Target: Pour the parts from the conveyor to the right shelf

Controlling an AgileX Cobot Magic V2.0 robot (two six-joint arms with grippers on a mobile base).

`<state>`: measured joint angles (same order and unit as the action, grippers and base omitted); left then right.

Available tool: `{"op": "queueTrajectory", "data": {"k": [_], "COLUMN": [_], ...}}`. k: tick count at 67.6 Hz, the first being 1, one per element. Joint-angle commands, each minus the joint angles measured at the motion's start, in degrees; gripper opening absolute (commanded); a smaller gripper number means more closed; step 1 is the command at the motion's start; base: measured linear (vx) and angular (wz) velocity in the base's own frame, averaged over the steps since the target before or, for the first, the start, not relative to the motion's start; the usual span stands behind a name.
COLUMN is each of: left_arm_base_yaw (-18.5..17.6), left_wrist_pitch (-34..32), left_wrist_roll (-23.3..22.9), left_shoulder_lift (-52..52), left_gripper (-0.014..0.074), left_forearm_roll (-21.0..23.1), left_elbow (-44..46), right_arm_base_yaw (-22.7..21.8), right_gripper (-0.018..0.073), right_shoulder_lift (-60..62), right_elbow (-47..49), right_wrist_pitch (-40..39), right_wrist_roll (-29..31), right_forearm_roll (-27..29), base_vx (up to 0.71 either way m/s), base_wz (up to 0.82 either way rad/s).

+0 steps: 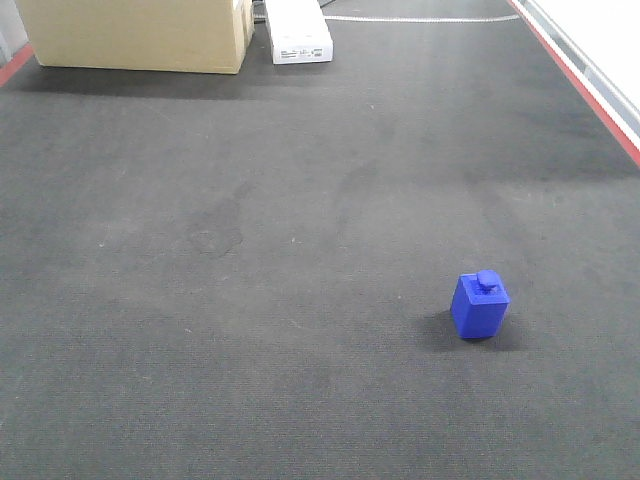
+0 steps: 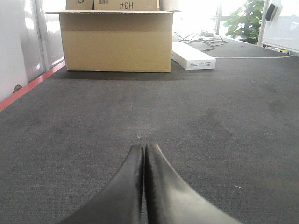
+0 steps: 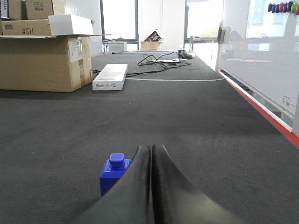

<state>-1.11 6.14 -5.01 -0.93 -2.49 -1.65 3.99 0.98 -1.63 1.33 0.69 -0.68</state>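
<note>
Light: bright daylight from far windows (image 3: pixel 161 18), blown out.
Shadows: soft; left of the blue block (image 1: pixel 480 306), before the cardboard box (image 1: pixel 135 35).
Focus: front view sharp throughout.

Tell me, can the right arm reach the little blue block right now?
Probably yes. The blue block stands on the belt ahead of and well below the right gripper, with nothing between them. The jaws are shut, though, so they would need to open first.
</note>
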Motion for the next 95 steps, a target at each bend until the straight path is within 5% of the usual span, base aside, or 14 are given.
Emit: {"op": "queueTrajectory", "data": {"k": [1, 68, 95], "left_arm_base_yaw": [-0.07, -0.07, -0.07], "left_wrist_pitch": [-4.19, -4.19, -4.19], "left_wrist_roll": [-0.04, -0.04, -0.04], "left_shoulder_lift": [-0.6, -0.6, -0.6], "left_gripper": [-0.0006, -0.0006, -0.0006], "left_forearm_roll": [0.41, 0.41, 0.41], "left_elbow": [-1.57, -1.57, -1.57], "right_arm_base_yaw": [0.1, 0.1, 0.1], "right_gripper": [-0.0009, -0.0009, -0.0009], "right_shoulder_lift": [0.65, 0.65, -11.39], "right_elbow": [-0.15, 0.36, 18.58], "right_wrist_pitch": [-4.37, -7.26, -2.26], "right_wrist_roll": [0.25, -1.71, -1.46], "right_forearm_roll": [-0.31, 0.31, -4.08], "base_vx": [0.0, 0.0, 0.0], "base_wz": [0.0, 0.0, 0.0]}}
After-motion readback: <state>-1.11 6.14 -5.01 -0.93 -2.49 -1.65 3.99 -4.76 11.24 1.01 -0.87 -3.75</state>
